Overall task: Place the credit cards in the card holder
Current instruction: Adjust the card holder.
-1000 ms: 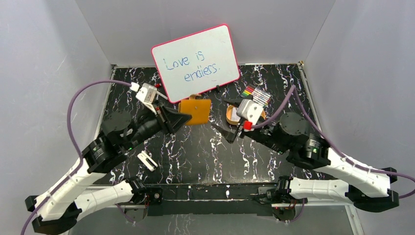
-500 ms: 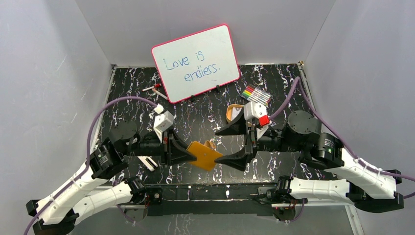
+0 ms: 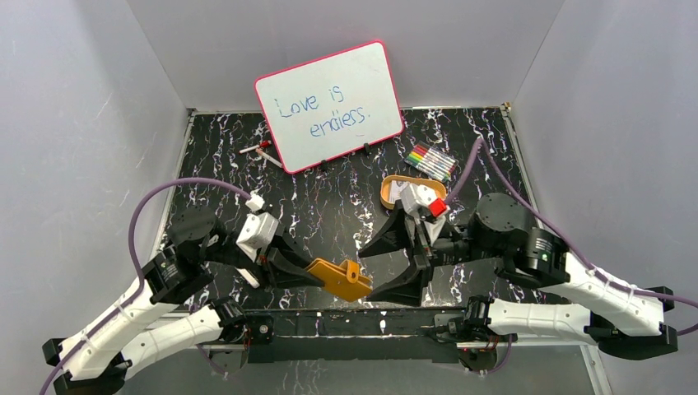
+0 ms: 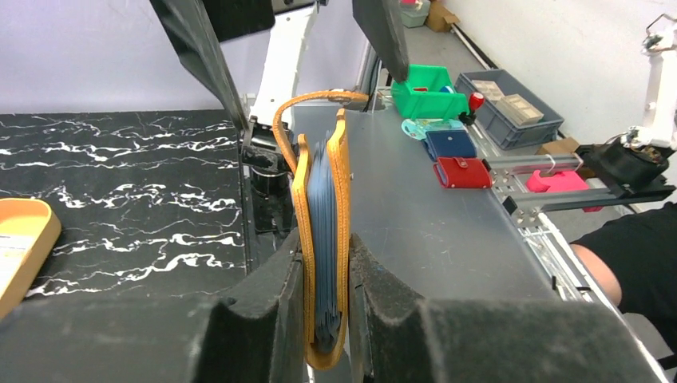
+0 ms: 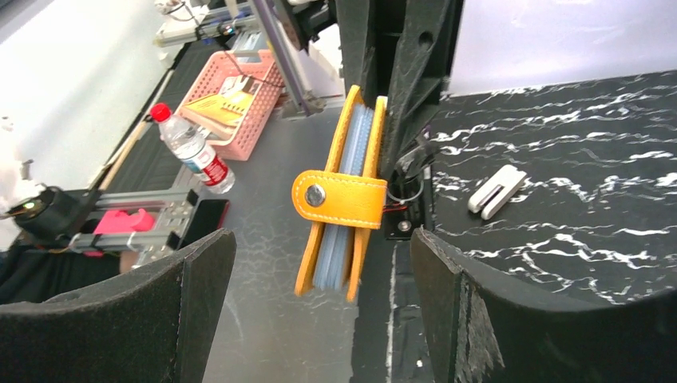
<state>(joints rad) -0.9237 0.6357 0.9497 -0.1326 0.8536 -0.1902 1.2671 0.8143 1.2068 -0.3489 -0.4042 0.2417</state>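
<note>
Top view: small orange-tan leather-like card holder (image 3: 339, 278) at lower centre, lifted over the near table edge, clamped at its left end in the narrow pinch of the left gripper (image 3: 309, 274). Right gripper (image 3: 370, 270) spread wide around its right end, touching nothing. Further back, an orange oval plastic tray (image 3: 387, 194) half hidden behind the right wrist, a row of coloured markers (image 3: 432, 160) and a pink-rimmed whiteboard (image 3: 329, 105). Left wrist view: card holder edge-on at centre, squeezed between both dark pads, blue-grey sleeves showing between the covers. Right wrist view: snap strap unbuttoned across the card holder, black fingers well apart on either side, a small white clip-like piece (image 5: 495, 191) on the marble at right. Likely trouble: strap tugged, pulling the card holder out of its shallow pinch and dropping it past the table edge. Credit cards hard to make out: only a pale sliver (image 4: 6, 259) inside the tray at the left border of the left wrist view, number impossible to tell.
</note>
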